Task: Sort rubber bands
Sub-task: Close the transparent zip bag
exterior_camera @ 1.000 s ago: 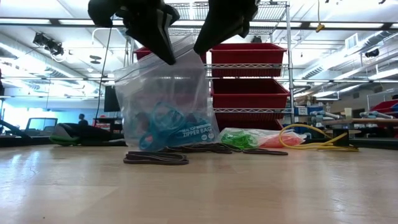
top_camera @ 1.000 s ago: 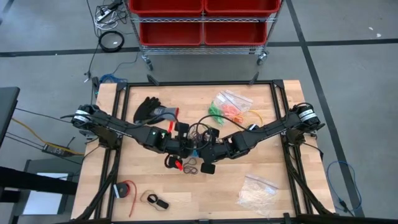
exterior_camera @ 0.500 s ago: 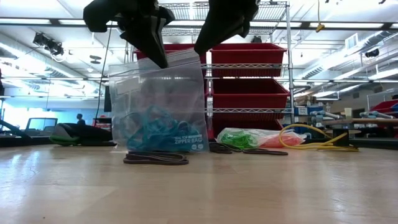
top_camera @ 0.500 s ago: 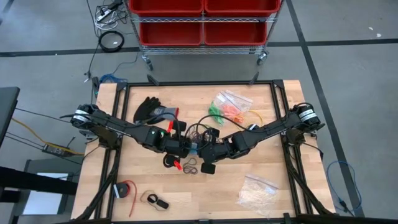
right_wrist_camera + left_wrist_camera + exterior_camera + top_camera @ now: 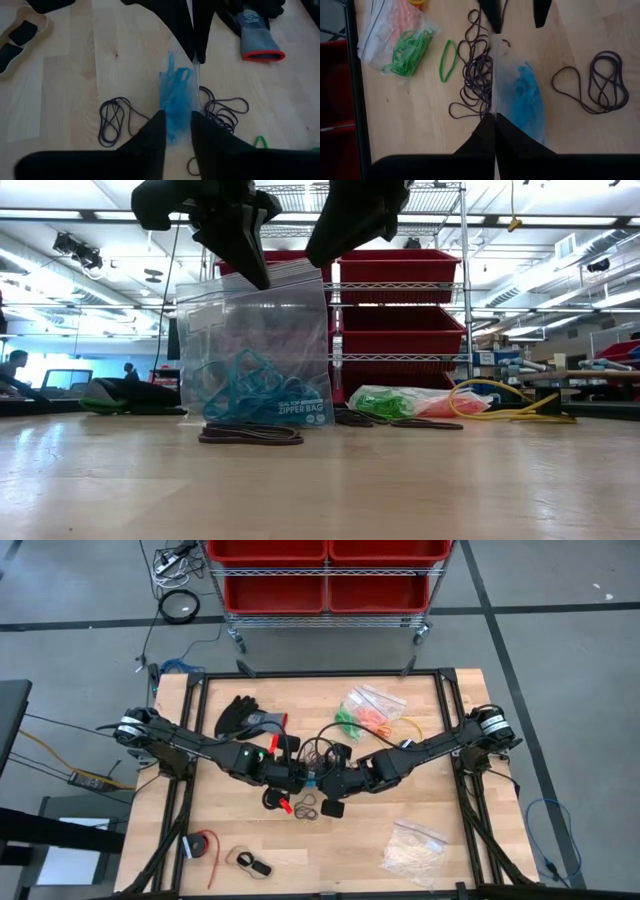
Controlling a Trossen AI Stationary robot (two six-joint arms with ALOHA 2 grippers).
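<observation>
At table centre, left gripper [image 5: 258, 277] pinches shut on my clear zipper bag [image 5: 262, 350] of blue rubber bands [image 5: 245, 385] | right gripper [image 5: 178, 119] seemingly just parted beside it | next: bag the loose black bands [image 5: 607, 80].

Left hand [image 5: 494, 119] pinches a clear bag [image 5: 517, 95] (blue rubber bands [image 5: 525, 92] inside).

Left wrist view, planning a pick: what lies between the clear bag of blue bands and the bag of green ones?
Left wrist view: one loose green rubber band and a tangle of dark bands.
</observation>
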